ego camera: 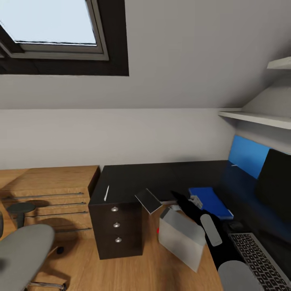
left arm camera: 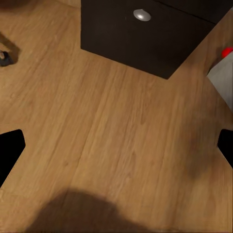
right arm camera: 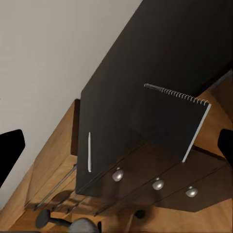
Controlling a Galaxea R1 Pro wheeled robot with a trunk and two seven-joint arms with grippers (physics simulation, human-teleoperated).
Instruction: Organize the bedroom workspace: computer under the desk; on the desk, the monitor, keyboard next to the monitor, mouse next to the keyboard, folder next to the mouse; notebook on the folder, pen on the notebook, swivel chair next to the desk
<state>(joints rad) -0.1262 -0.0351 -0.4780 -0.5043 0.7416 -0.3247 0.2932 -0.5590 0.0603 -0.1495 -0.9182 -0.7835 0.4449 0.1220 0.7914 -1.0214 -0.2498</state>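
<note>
On the black desk (ego camera: 161, 178) a white pen (ego camera: 106, 193) lies above the drawer unit (ego camera: 116, 230). The grey notebook (ego camera: 148, 201) hangs tilted over the desk's front edge. My right gripper (ego camera: 180, 199) is just to the right of it, open, with nothing gripped. In the right wrist view the spiral notebook (right arm camera: 170, 121) lies ahead of the right gripper (right arm camera: 116, 155), and the pen (right arm camera: 89, 151) is off to one side. The blue folder (ego camera: 210, 202), keyboard (ego camera: 258, 258) and monitor (ego camera: 277, 186) sit on the desk. The computer (ego camera: 182, 238) leans on the floor beside the drawers. My left gripper (left arm camera: 116, 150) is open above bare floor.
The swivel chair (ego camera: 24, 250) stands at the lower left in front of a wooden chest of drawers (ego camera: 48, 194). Shelves (ego camera: 258, 118) and a blue wall panel (ego camera: 246, 155) line the right wall. The left wrist view takes in a drawer knob (left arm camera: 141, 15) and the computer's corner (left arm camera: 224, 77).
</note>
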